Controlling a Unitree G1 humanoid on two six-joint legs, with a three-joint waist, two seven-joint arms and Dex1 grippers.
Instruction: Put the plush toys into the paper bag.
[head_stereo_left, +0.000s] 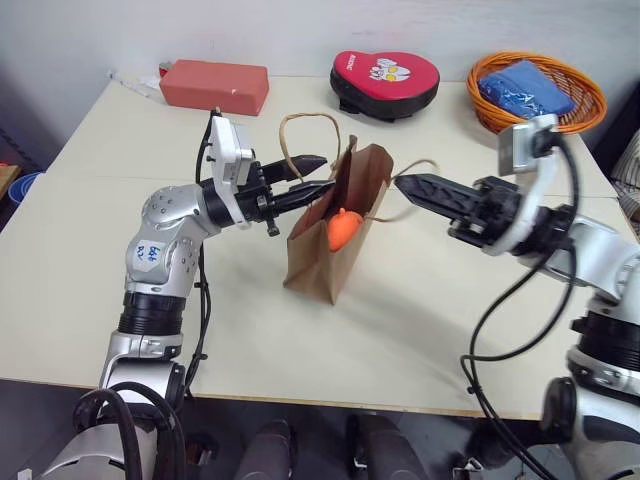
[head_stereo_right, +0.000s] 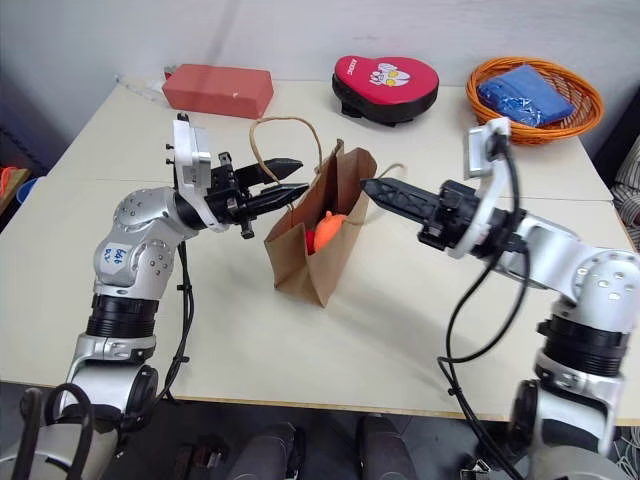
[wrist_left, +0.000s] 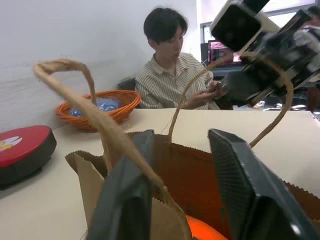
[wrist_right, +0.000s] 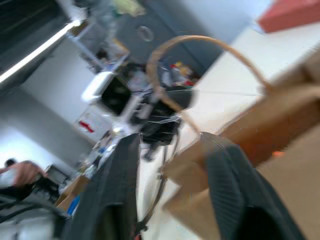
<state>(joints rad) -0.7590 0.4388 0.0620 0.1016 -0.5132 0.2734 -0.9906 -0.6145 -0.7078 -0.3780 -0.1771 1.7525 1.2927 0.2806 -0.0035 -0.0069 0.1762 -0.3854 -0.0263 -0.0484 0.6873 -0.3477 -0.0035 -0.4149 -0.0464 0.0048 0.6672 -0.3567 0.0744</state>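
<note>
Both end effectors stand open at the mouth of the paper bag (head_stereo_left: 320, 265), holding nothing. The left end effector (head_stereo_left: 305, 178) comes in from the left with its fingers spread at the bag's left rim. The right end effector (head_stereo_left: 400, 183) points in from the right, its tip just beside the right rim, and its wrist view shows a clear gap between the fingers.

The bag stands upright in the middle of the tabletop (head_stereo_left: 420, 340), and neither side is gripped. The orange plush toy (head_stereo_left: 342, 230) sits inside it, low against the near wall. The right eye view shows a bit of red (head_stereo_right: 311, 238) beside it. That may be the second toy, but I cannot tell.

The main risk, as I judge it, is the cord handles. In the left wrist view, the left handle (head_stereo_left: 300, 125) runs close along one left finger. If that arm pulls back without first clearing the loop, the cord could catch and drag the light bag over, spilling the toy onto the tabletop. The right handle (head_stereo_left: 420, 165) droops near the right tip and could snag the same way. A nudge on either rim could also crease the paper or tip the bag.

Well beyond the bag, at the far edge, lie a red box (head_stereo_left: 214, 86), a heart-shaped pad (head_stereo_left: 385, 80) and a basket (head_stereo_left: 590, 95) holding blue cloth (head_stereo_left: 525, 88). They are far enough away to pose little risk. A person (wrist_left: 172, 75) sits past the far right corner.
</note>
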